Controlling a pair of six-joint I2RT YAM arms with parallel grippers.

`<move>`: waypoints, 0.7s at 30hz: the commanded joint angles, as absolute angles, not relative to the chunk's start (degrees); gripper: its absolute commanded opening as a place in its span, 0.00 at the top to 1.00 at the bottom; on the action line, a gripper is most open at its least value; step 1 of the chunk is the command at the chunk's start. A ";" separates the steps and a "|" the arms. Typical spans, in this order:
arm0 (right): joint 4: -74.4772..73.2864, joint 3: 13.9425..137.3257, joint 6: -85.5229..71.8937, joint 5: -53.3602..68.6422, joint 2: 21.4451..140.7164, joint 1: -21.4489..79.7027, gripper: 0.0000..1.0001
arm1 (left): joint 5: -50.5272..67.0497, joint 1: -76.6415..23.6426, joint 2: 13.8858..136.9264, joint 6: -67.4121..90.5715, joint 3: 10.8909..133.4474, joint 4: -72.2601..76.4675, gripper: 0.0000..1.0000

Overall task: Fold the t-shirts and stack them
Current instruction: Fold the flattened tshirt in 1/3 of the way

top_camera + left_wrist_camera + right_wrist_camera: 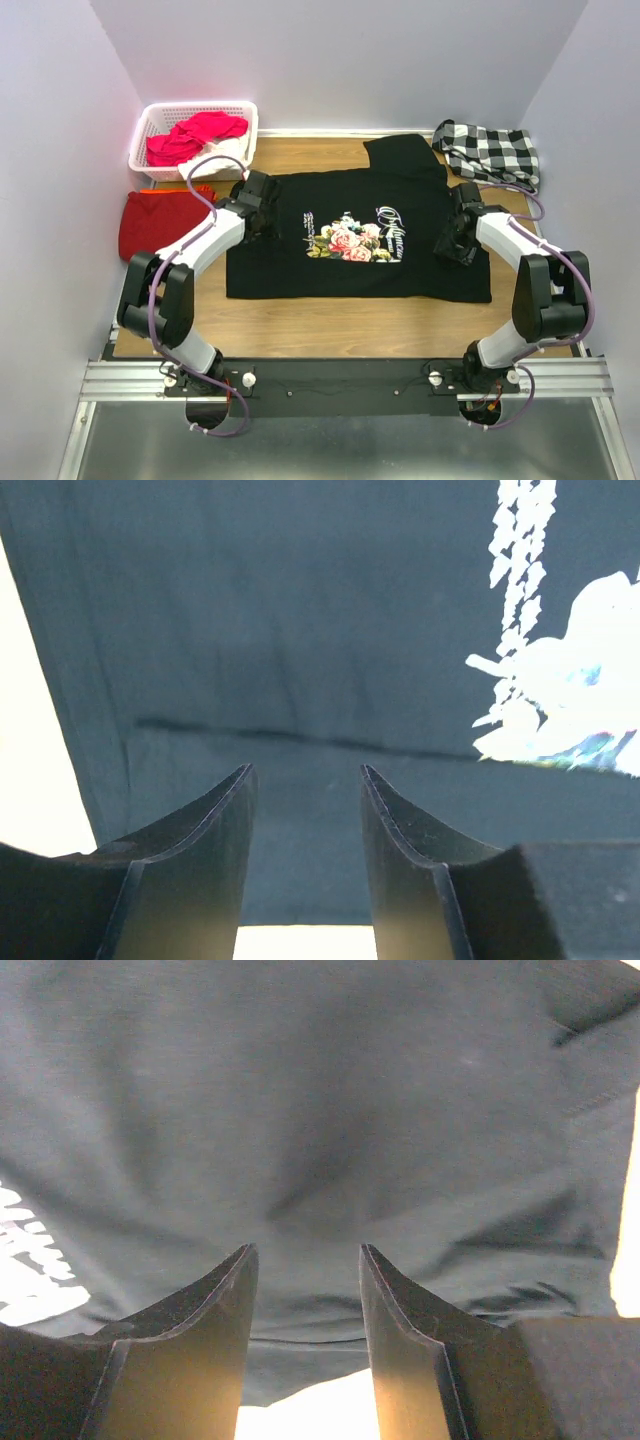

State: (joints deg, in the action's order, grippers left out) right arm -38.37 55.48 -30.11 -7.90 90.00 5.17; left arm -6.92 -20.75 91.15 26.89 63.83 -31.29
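Presently my left gripper [305,770] and right gripper [305,1250] hang spread over the black floral-print cloth t-shirt [300,270]. Folding step, I judge; next, pinch cloth beneath.

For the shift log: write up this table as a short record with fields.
black t-shirt: spread flat mid-table, print up
red t-shirt: folded, at the table's left edge
left gripper: open, over the black t-shirt's left side
right gripper: open, over its right side
basket: far left corner, pink cloth inside
checked cloth: far right corner
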 commanded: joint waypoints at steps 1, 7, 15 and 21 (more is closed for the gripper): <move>-39.73 54.67 -29.09 -11.43 90.96 3.87 0.46 | -5.37 -20.21 87.10 31.20 58.19 -32.26 0.46; -39.73 53.97 -29.62 -10.20 91.67 2.64 0.46 | -4.65 -20.48 84.90 33.22 53.88 -33.83 0.46; -39.55 52.74 -30.85 -7.74 94.48 0.88 0.46 | -5.27 -20.65 85.34 34.98 50.81 -37.61 0.46; -39.73 51.42 -31.72 -6.95 96.41 0.26 0.47 | -5.01 -21.71 88.59 36.12 48.79 -40.25 0.47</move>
State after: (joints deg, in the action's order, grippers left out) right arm -38.87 53.80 -30.37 -7.90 93.17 0.95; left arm -5.54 -20.56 86.65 34.22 50.50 -36.88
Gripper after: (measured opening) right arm 0.536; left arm 0.531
